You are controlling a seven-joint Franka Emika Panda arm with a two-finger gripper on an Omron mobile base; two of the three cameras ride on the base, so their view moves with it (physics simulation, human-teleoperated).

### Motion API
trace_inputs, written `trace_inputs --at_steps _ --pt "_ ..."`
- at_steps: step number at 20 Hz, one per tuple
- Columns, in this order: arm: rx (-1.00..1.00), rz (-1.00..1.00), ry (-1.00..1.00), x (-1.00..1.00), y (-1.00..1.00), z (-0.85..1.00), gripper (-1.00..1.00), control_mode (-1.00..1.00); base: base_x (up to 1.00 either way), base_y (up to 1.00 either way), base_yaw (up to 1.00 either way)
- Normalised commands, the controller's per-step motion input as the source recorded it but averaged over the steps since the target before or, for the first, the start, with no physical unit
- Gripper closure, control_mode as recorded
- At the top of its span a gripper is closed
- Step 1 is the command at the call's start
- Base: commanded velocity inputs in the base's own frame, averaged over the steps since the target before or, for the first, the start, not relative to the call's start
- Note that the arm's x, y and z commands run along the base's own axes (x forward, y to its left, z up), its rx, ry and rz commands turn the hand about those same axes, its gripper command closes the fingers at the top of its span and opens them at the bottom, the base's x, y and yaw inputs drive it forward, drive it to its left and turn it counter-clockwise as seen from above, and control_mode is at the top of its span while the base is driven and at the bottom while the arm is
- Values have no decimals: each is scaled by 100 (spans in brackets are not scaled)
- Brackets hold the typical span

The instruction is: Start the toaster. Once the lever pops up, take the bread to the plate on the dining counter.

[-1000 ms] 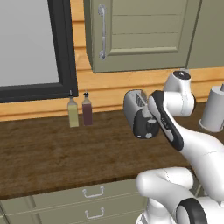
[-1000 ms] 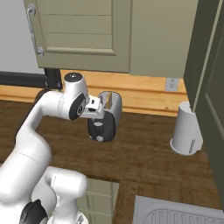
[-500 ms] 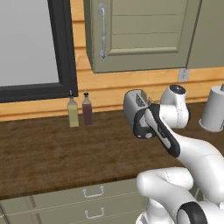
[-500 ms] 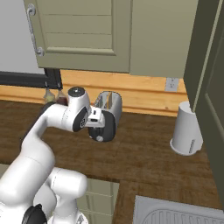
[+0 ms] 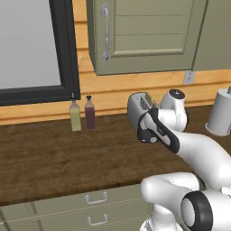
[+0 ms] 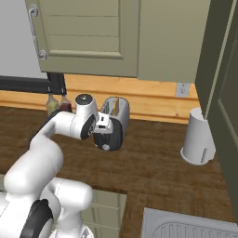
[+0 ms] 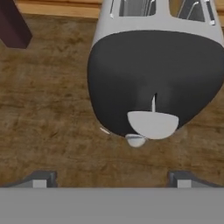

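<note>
counter (image 5: 54, 158): dark wood, carries toaster and bottles | toaster (image 6: 116, 122): upright near back wall, black end face toward hand | gripper (image 7: 111, 180): jaws spread wide, empty, just before end face | lever (image 7: 152, 123): pale tab low on end face, between fingertips, untouched | knob (image 7: 135, 140): just under lever

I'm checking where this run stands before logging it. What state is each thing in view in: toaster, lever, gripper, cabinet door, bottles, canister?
toaster: upright on the counter, black end face toward the hand
lever: untouched, no finger on it
gripper: open, empty, close in front of the toaster's end face
cabinet door: shut
bottles: upright, side by side at the wall
canister: upright on the counter
</note>
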Motion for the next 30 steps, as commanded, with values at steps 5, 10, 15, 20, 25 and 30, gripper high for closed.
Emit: trace_inputs --at_steps 5,10,15,20,25,30 --pt "0 0 0 32 0 -4 -100 -100 0 0 0" --pt "0 0 0 32 1 -22 -100 -100 0 0 0" --pt "0 0 0 19 1 -31 -100 -100 0 0 0" --pt "0 0 0 1 0 -41 -100 -100 0 0 0" --pt "0 0 0 -15 0 -63 -100 -100 0 0 0" --pt "0 0 0 -22 0 -79 -100 -100 0 0 0"
